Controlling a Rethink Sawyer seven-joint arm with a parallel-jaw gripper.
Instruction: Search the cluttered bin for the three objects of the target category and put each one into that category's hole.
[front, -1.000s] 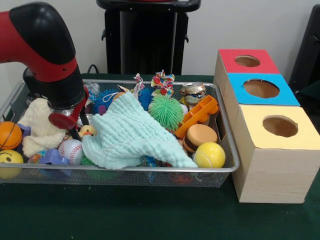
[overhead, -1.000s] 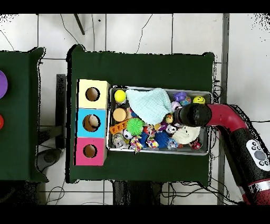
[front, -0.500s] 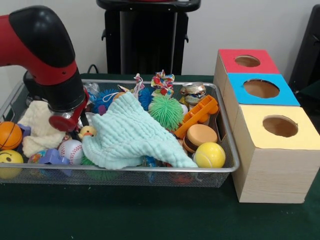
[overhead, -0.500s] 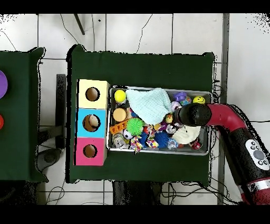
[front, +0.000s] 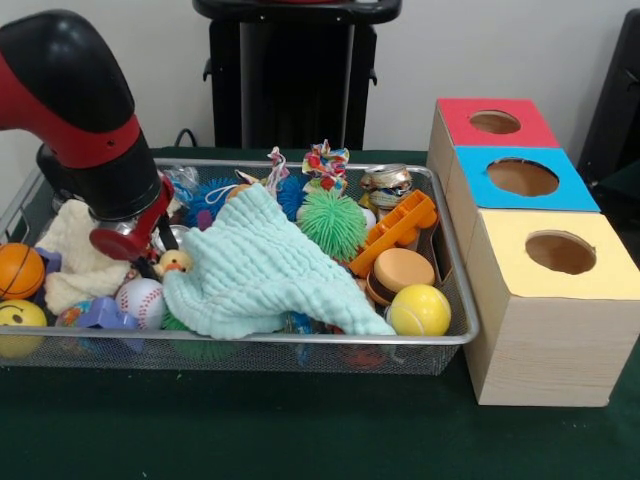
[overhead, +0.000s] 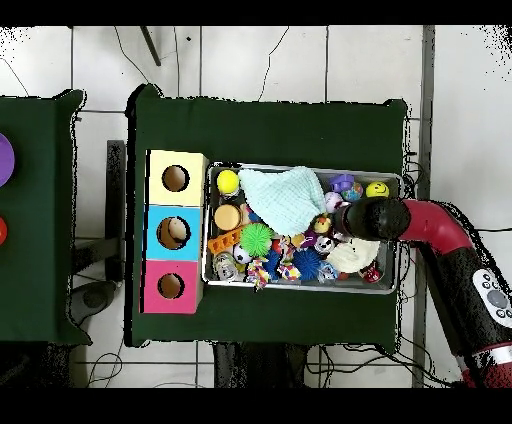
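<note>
text: none legible | labels: none | numbers: none | signs: none

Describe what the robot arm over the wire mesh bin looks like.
The arm is glossy red with rounded black joint housings and a bulbous black cap on top. A red disc-like flange sits at its lower end. In the overhead view a pale button panel marks the red forearm.

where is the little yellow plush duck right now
In the front view, the small yellow plush duck sits in the wire mesh bin's left part, between the white baseball and pale green cloth.
</note>
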